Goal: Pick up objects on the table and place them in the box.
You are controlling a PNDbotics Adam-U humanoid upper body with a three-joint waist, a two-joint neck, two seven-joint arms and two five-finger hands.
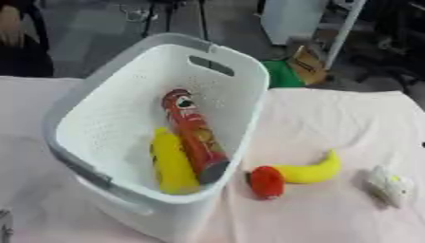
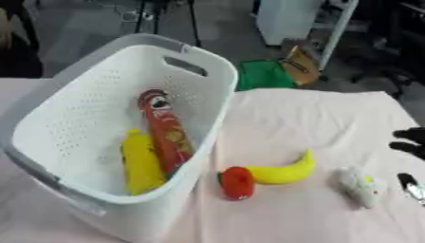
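Observation:
A white perforated basket [image 1: 241,61] stands on the left of the table. A red crisps tube [image 1: 192,133] and a yellow bottle-shaped thing [image 1: 172,163] lie side by side in it. Right of the basket, a small red fruit [image 2: 236,182] lies on the cloth, touching the end of a yellow banana [image 2: 286,172]. Further right sits a small white thing with a yellow-green spot [image 2: 361,186]. My right hand [image 2: 410,142] shows only at the right edge, its dark fingers spread and holding nothing. A grey sliver of my left hand [image 1: 4,227] is at the lower left corner.
A pale pink cloth [image 2: 315,118] covers the table. Beyond its far edge are a green bag [image 2: 264,75], a cardboard piece [image 2: 303,60] and a white cabinet [image 2: 286,19] on the floor.

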